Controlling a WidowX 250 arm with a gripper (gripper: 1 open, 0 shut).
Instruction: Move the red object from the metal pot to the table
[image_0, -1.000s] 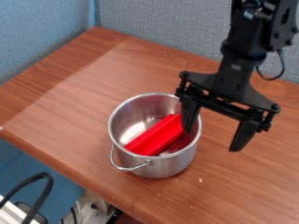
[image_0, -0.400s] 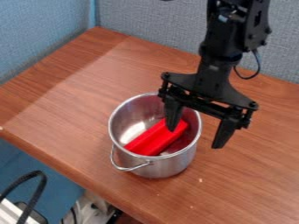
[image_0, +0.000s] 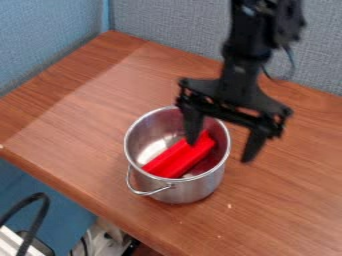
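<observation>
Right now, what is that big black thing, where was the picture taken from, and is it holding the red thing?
The big black thing is a robot arm. At its end is a black gripper, a kind of hand with two fingers, spread open. It isn't holding anything. One finger hangs over a shiny round metal pot with a thin wire handle. The long, bright red block lies inside. The pot sits on a reddish-brown wooden table. One camera looks down from above.
</observation>
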